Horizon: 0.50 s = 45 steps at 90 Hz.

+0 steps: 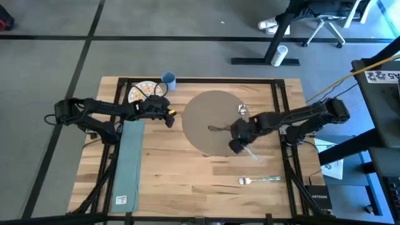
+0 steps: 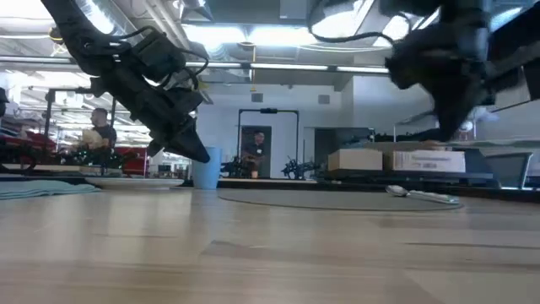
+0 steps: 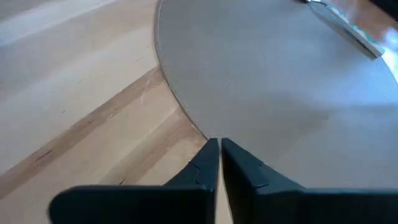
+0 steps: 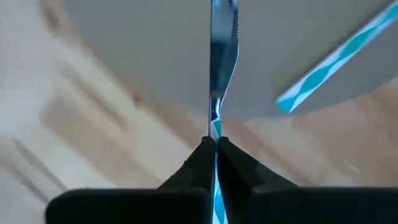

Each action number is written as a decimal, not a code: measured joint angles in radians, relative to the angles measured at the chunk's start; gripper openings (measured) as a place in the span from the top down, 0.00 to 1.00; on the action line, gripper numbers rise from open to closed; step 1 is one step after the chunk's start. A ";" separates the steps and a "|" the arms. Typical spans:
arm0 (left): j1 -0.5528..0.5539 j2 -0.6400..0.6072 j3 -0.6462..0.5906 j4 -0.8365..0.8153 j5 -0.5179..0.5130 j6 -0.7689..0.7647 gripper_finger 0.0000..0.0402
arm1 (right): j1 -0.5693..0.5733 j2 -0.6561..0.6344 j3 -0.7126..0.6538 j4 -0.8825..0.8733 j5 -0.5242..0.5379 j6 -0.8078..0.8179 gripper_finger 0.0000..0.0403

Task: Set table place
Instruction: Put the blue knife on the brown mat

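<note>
Right hand [image 4: 214,144] pinching knife [image 4: 222,56] over placemat [image 1: 209,103], left hand [image 3: 219,149] closed

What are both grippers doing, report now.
Left gripper: shut, empty, at the placemat edge.
Right gripper: shut on a knife.

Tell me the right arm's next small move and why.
Probably carry the knife off the placemat to the bare table beside it. The right gripper is shut on the handle, blade over the mat, and cutlery belongs beside the place. The left gripper waits shut at the mat's other edge.
</note>
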State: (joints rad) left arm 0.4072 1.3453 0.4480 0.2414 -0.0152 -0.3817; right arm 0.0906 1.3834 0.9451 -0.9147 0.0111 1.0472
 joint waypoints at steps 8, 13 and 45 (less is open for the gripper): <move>0.000 0.000 0.000 0.001 0.000 0.000 1.00 | -0.046 0.000 0.010 0.001 0.042 0.047 1.00; 0.000 0.000 0.000 0.001 0.000 0.000 1.00 | -0.076 0.006 0.010 0.003 0.058 0.092 1.00; 0.000 0.000 0.000 0.003 -0.010 -0.018 1.00 | -0.188 0.079 0.011 0.105 0.102 0.251 1.00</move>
State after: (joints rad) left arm 0.4072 1.3453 0.4480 0.2446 -0.0255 -0.3992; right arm -0.0969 1.4620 0.9558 -0.8094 0.1131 1.2978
